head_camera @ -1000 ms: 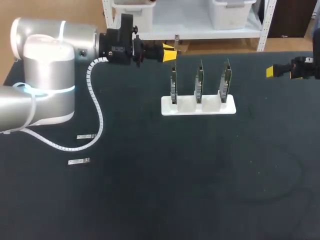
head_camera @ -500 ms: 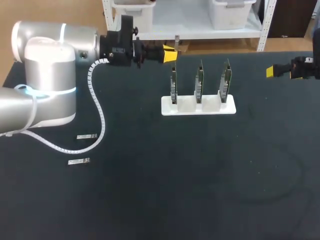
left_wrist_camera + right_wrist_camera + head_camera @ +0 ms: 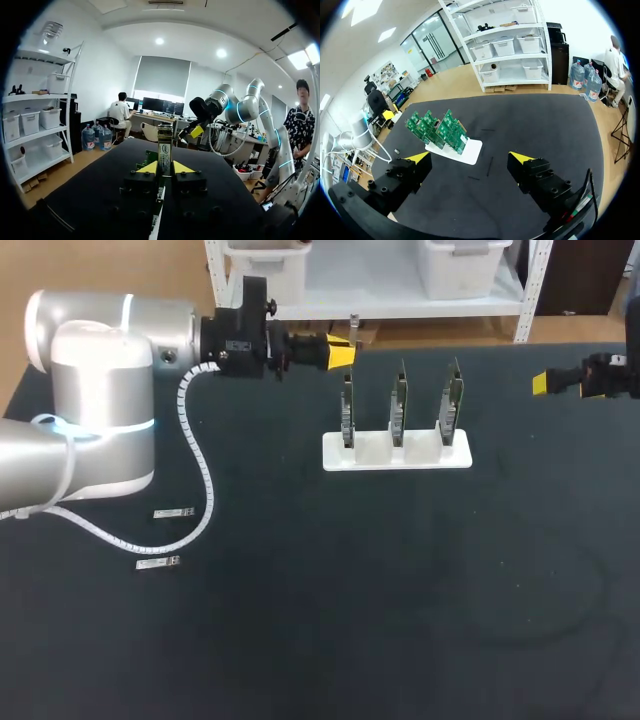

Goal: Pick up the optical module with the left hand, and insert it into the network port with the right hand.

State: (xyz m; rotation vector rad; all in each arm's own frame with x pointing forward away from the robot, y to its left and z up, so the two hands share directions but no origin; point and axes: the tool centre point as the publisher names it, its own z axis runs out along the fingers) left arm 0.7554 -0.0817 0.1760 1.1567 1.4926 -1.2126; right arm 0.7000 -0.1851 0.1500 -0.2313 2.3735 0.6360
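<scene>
The slim silver-and-green optical module [image 3: 165, 147] stands clamped in the left pincer [image 3: 165, 168], its long axis seemingly crosswise to the fingers. The right pincer [image 3: 470, 159], spread wide, hangs well apart, beyond the white stand of green circuit boards [image 3: 397, 450].

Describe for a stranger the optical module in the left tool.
On the black table, find the yellow-tipped left tool near the far edge. The slim grey metal optical module stands gripped between its tips; two similar modules lie flat on the table.
</scene>
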